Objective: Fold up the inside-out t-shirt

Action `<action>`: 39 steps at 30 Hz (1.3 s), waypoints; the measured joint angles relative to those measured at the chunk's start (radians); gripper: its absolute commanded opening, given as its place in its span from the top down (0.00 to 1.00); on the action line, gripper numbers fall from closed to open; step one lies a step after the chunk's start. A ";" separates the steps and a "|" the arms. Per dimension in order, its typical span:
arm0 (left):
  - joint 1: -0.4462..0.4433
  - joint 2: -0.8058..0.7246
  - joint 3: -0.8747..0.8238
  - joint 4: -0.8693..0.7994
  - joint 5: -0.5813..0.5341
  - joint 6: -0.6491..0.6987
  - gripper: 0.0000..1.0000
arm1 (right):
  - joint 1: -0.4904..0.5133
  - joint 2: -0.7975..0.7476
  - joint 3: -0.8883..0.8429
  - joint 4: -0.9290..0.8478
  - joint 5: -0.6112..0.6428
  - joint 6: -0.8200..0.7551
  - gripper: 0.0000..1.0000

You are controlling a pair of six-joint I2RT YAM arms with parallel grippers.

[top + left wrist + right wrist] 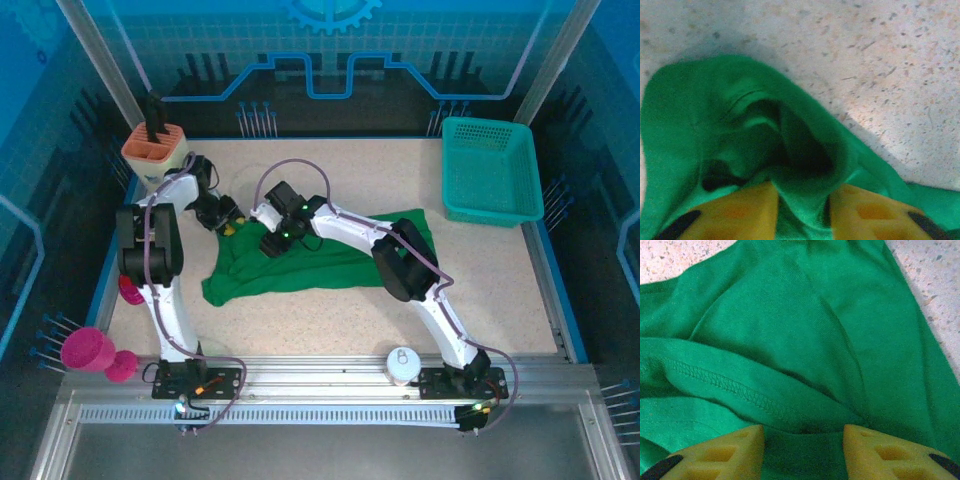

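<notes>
L jaws are clamped on a bunched fold of the green t-shirt point(715, 115), which tents up off the speckled desk point(880, 60) right in front of them. R jaws, just to the right of the L ones, are closing on a stitched hem fold, w/ creases running in btwn the yellow fingers point(725, 455). Rest of the t-shirt lies rumpled on the desk, spreading to the right of both jaws and under the R arm point(400, 260); the teal mesh basket point(487, 170) sits well apart, far right of the jaws.
</notes>
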 measured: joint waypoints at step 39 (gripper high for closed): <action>0.052 -0.316 -0.393 0.012 0.077 0.056 0.54 | -0.024 0.001 -0.034 0.167 -0.018 0.217 0.56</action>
